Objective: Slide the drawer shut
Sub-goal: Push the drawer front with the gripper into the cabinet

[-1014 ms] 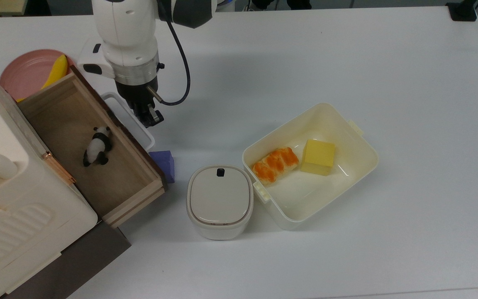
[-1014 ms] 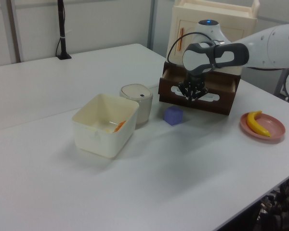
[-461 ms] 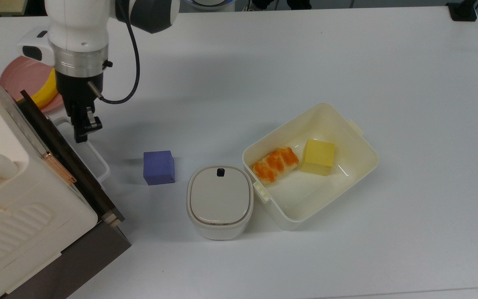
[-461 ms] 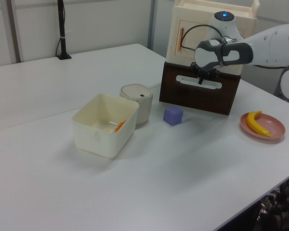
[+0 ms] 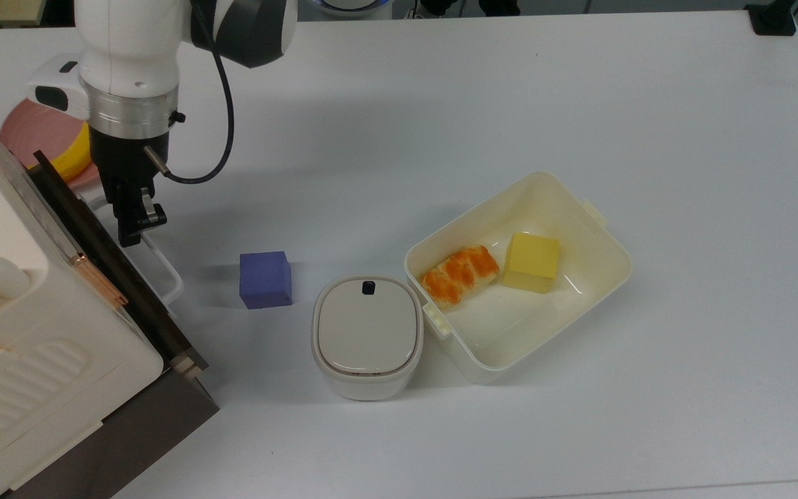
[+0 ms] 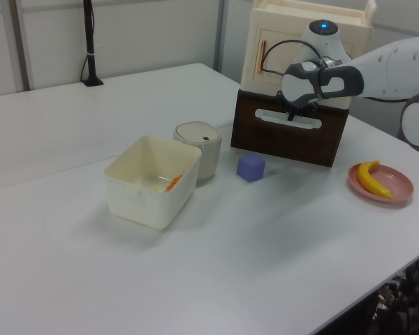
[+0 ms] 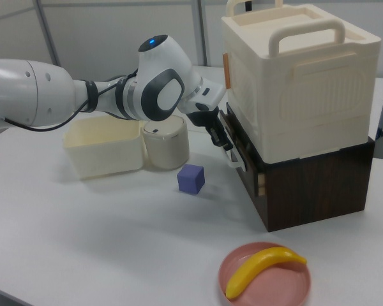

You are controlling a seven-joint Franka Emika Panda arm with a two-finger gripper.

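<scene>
The drawer (image 5: 104,253) sat pushed into the cabinet at the top view's nine o'clock, the fingers (image 5: 131,232) at its white handle (image 5: 163,267), shut together

Top view looks straight down; left, right views low, oblique, opposite sides; all share cabinet (image 5: 39,333), table (image 6: 91,265)

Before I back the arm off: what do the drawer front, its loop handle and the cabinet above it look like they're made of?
The drawer front looks like dark brown wood or wood-look laminate, matte, with faint grain streaks. Its handle looks like white glossy plastic, smooth and thin. The cabinet above looks like cream moulded plastic, with ribbed panels and moulded carry handles. The gripper sits at the handle.
</scene>
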